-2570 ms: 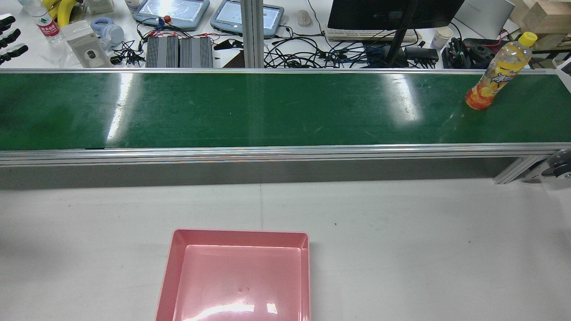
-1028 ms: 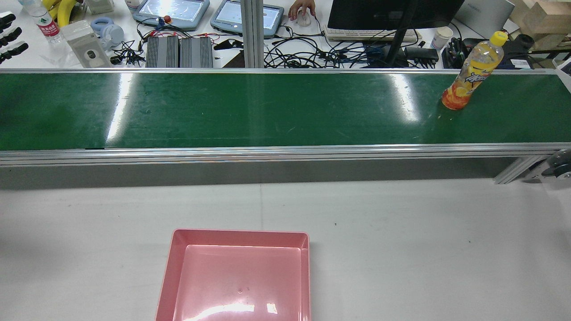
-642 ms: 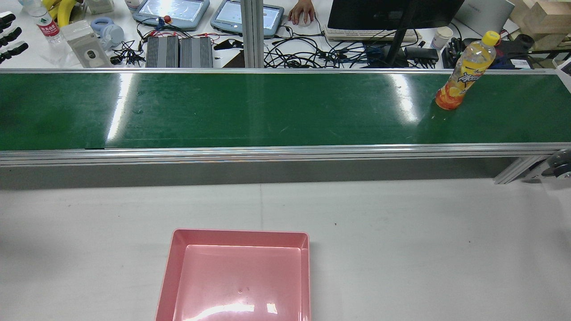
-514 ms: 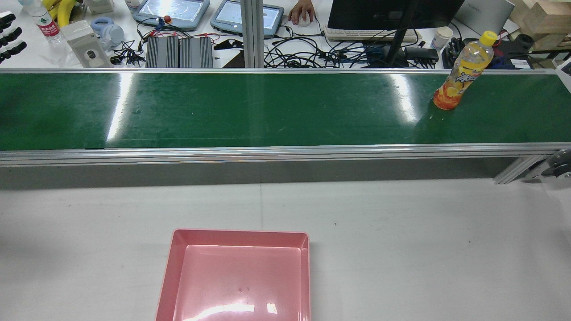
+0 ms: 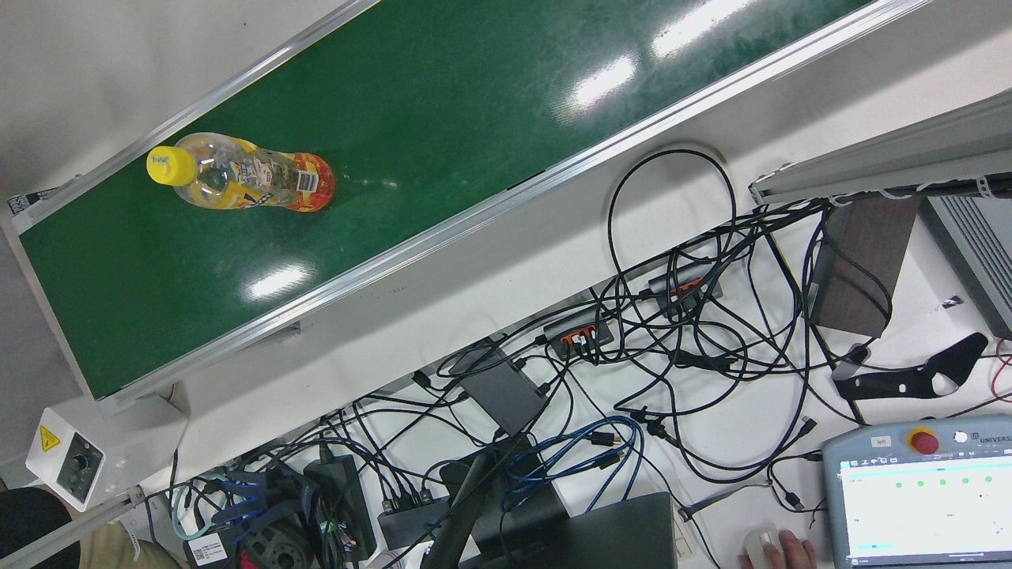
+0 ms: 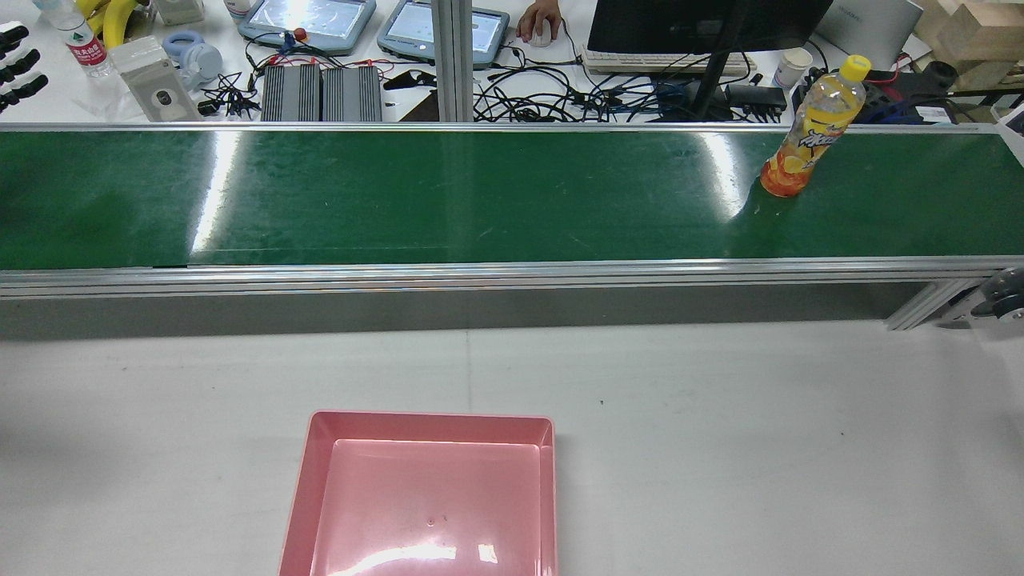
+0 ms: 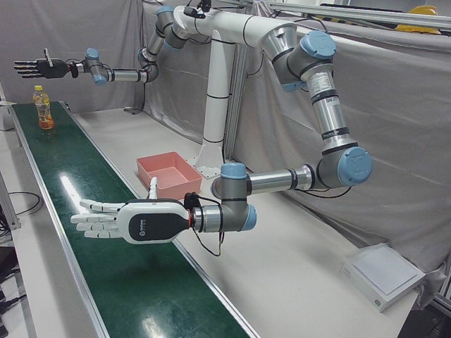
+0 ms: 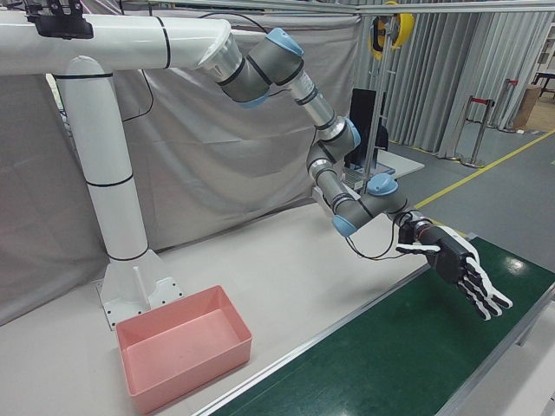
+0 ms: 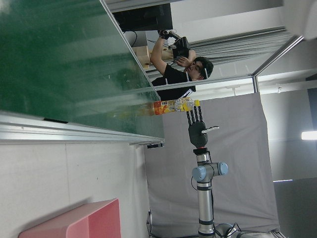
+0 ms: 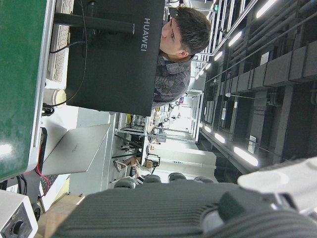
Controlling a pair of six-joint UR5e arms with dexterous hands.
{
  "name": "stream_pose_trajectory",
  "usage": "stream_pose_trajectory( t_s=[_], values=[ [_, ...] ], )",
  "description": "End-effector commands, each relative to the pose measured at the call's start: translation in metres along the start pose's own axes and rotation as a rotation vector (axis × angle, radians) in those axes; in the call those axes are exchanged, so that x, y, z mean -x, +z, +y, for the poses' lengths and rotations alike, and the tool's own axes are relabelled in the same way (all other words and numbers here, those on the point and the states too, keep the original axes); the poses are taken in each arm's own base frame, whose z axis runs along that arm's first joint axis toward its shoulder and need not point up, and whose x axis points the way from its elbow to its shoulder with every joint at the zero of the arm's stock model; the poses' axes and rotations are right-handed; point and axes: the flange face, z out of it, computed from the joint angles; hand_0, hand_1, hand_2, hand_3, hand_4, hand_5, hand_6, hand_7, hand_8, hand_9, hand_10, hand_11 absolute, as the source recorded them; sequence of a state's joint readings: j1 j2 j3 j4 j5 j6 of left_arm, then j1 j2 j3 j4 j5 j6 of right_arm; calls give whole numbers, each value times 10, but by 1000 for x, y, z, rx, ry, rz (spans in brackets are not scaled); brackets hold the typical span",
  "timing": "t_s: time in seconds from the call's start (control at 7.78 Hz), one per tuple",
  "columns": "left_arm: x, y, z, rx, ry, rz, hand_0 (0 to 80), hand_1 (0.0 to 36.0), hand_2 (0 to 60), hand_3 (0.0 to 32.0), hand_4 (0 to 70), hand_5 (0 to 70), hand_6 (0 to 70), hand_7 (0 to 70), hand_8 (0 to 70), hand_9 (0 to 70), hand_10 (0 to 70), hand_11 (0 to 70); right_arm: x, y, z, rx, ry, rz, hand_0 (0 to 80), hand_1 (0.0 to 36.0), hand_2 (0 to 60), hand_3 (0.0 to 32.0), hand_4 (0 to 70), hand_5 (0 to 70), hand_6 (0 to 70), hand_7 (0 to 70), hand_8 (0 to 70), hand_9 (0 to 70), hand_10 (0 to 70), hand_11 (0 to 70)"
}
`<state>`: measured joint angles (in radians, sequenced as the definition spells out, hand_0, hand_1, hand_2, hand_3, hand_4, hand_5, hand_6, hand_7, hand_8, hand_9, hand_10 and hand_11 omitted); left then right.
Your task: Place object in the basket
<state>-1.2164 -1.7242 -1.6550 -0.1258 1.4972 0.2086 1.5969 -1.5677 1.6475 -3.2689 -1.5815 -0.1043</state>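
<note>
The 2 arms reach out in the same direction. The left hand [image 7: 134, 220] is held level on a bent arm, flat, its fingers [image 7: 91, 217] straight and spread, holding nothing. The right hand [image 7: 42, 68] is held out level on a bent arm, likewise flat with fingers splayed, empty.

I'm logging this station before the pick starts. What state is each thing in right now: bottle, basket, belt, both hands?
Bottle: upright on the belt, capped, partly filled with orange drink, untouched.
Pink basket: on the white table, nothing in it.
Green belt: carries only the bottle.
Left hand: open, fingers spread, above the belt, holding nothing.
Right hand: open, fingers spread, above the belt, holding nothing.
</note>
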Motion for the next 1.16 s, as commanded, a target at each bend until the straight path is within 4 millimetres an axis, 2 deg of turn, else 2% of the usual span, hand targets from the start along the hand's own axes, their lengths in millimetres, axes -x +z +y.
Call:
stream_pose_trajectory(
  t_s=[0.0, 1.03],
  values=[
    [1, 0, 0, 0, -2, -1, 591, 37, 0, 4, 115, 144, 14, 1, 44, 50, 53, 91, 0, 0, 0, 0, 0, 0, 0, 0, 0, 0, 0, 0, 0, 0, 0, 0, 0, 0],
    [1, 0, 0, 0, 0, -1, 590, 36, 0, 6, 115, 144, 13, 4, 39, 46, 57, 98, 0, 0, 0, 0, 0, 0, 0, 0, 0, 0, 0, 0, 0, 0, 0, 0, 0, 0]
  ],
)
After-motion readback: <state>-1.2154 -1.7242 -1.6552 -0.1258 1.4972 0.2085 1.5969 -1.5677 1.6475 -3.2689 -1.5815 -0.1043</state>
